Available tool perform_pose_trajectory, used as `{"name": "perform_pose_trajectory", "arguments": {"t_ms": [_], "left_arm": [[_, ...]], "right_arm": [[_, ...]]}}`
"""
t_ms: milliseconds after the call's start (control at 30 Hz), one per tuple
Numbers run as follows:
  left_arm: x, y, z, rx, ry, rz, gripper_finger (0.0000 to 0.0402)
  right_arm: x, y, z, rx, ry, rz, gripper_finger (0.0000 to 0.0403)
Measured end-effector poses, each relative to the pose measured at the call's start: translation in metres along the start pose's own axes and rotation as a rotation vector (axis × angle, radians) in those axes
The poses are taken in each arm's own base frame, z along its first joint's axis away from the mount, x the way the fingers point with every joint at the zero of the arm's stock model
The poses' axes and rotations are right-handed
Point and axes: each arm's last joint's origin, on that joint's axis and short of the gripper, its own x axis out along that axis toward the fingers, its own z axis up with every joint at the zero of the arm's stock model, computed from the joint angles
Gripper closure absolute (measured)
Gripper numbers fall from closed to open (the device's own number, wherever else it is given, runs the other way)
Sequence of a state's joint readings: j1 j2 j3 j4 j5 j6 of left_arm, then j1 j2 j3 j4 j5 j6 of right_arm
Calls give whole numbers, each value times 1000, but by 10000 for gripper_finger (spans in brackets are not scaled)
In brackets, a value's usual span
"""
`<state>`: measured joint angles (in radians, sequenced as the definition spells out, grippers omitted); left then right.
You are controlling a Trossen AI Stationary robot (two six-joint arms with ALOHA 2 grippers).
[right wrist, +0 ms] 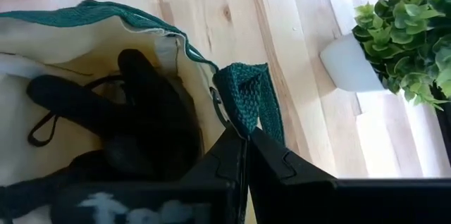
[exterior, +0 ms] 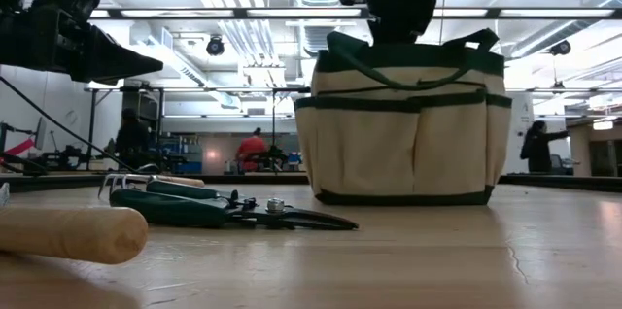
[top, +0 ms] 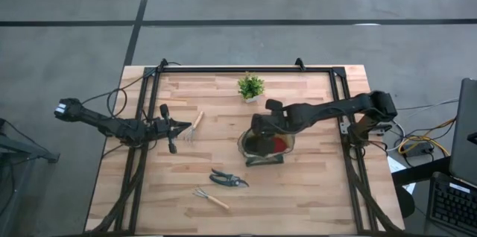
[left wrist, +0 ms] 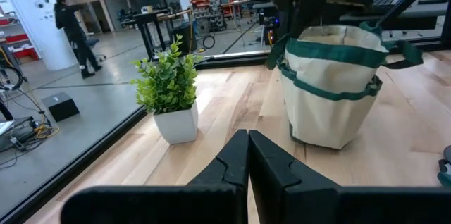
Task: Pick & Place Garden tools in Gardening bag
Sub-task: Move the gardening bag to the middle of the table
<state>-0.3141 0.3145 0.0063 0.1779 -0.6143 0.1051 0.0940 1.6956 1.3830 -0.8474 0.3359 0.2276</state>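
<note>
The left gripper sits over the left part of the table, its fingers pressed together with nothing between them. Just beyond its tip lies a wooden-handled mini rake, near the fingers but apart from them as far as the high view shows. From the left wrist view the closed fingertips point toward the potted plant and the gardening bag, both well ahead.

Nearer the front edge, between the two arms, lie the dark-handled pruning shears, and just in front of them a second mini rake with its wooden handle angled toward the front. In the low view the shears lie flat on the wood with that rake's handle large in the foreground.

To the right of the centre stands the gardening bag, upright, open at the top, with a black-and-red glove inside it. The right gripper hangs over the bag's rim at the far-left side of the opening. In the right wrist view its fingers are drawn shut, and the bag's green loop handle lies right at their tips; whether they pinch it or merely touch it I cannot tell. The black glove lies down inside the bag, beside the fingers, not between them
</note>
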Motion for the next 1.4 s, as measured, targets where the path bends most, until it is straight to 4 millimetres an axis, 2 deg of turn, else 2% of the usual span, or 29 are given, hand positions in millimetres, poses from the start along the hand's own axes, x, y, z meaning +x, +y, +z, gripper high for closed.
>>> {"name": "perform_pose_trajectory", "arguments": {"t_ms": [233,567,733,967,1233,1400], "left_arm": [[0,0,0,0,0,0,390],[0,0,0,0,0,0,390],[0,0,0,0,0,0,390],[0,0,0,0,0,0,390],[0,0,0,0,0,0,390],[0,0,0,0,1,0,390]], "right_arm": [[-13,-4,0,5,-29,31,388],[-11,-6,0,-14,-21,-4,319],[-32,1,0,-34,-79,28,292],[-57,35,-13,-175,-146,79,273],[-49,101,-38,-467,-203,-41,289],[-42,130,-52,-534,-226,-99,304]]}}
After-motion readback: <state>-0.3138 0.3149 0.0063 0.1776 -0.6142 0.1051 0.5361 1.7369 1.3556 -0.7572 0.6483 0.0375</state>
